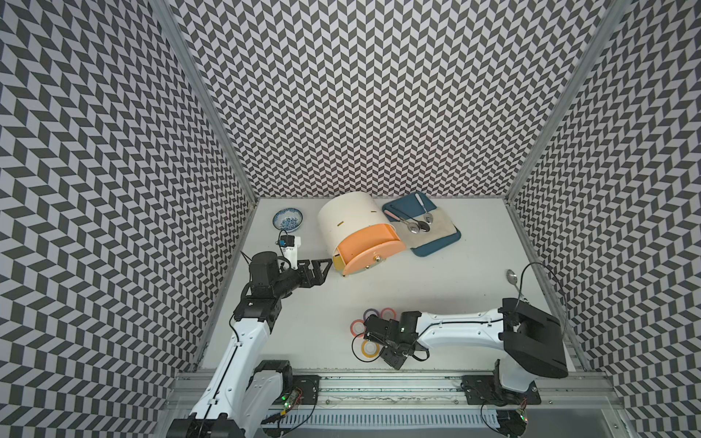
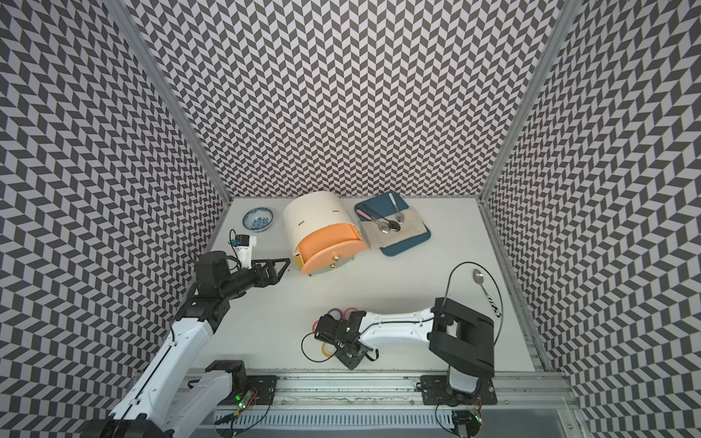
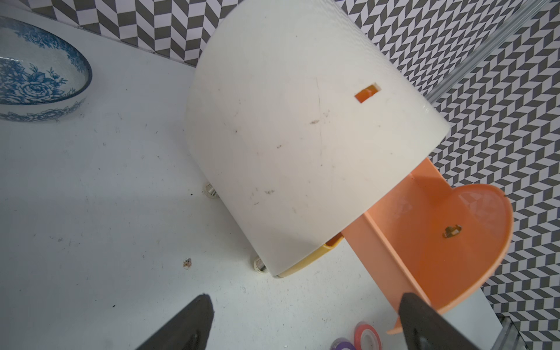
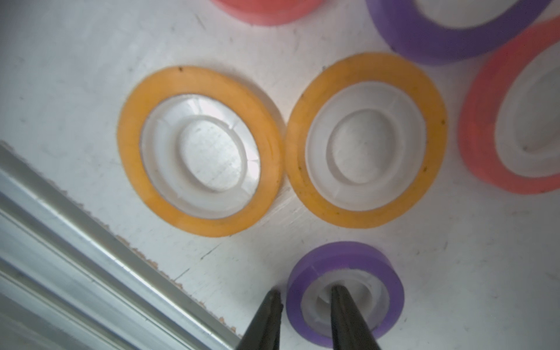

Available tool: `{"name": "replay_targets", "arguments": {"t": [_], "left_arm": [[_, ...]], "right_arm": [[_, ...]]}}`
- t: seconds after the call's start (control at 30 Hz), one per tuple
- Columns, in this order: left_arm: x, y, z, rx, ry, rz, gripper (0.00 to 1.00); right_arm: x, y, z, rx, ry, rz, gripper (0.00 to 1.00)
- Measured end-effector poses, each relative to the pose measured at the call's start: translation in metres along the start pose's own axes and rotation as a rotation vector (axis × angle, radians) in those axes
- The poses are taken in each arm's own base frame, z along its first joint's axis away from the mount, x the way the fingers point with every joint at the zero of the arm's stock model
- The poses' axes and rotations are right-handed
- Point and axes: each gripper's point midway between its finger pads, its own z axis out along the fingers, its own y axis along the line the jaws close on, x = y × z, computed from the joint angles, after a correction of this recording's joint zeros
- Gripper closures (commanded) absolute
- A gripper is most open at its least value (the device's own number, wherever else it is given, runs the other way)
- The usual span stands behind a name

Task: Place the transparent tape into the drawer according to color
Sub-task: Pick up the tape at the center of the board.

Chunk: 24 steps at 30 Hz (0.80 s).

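Several rings of transparent tape lie flat near the table's front edge. In the right wrist view, two yellow rings (image 4: 200, 150) (image 4: 366, 139) sit side by side, with pink (image 4: 485, 127) and purple (image 4: 424, 39) ones beyond. My right gripper (image 4: 306, 292) straddles the wall of a small purple ring (image 4: 391, 291). One finger is in its white core and the other just outside, and thin gaps show on both sides. My left gripper (image 1: 327, 270) hangs open beside the white cabinet (image 1: 349, 216). Its orange drawer (image 1: 370, 246) is pulled out and looks empty (image 3: 439, 242).
A blue-patterned bowl (image 1: 287, 219) stands at the back left. A blue tray (image 1: 436, 242) with a cloth and spoons is at the back right. One spoon (image 1: 512, 277) lies near the right wall. My right gripper's own black cable loops out by the tapes, close to the metal front rail (image 4: 60, 227).
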Motion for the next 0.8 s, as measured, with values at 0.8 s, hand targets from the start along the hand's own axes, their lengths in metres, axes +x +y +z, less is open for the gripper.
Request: {"name": "replay_targets", "arguments": {"t": [0.8], "left_arm": [[0.0,0.0,0.0,0.0,-0.001,0.0,0.0]], "right_arm": [[-0.006,-0.016,-0.008,0.061,-0.01,0.036,1.0]]}}
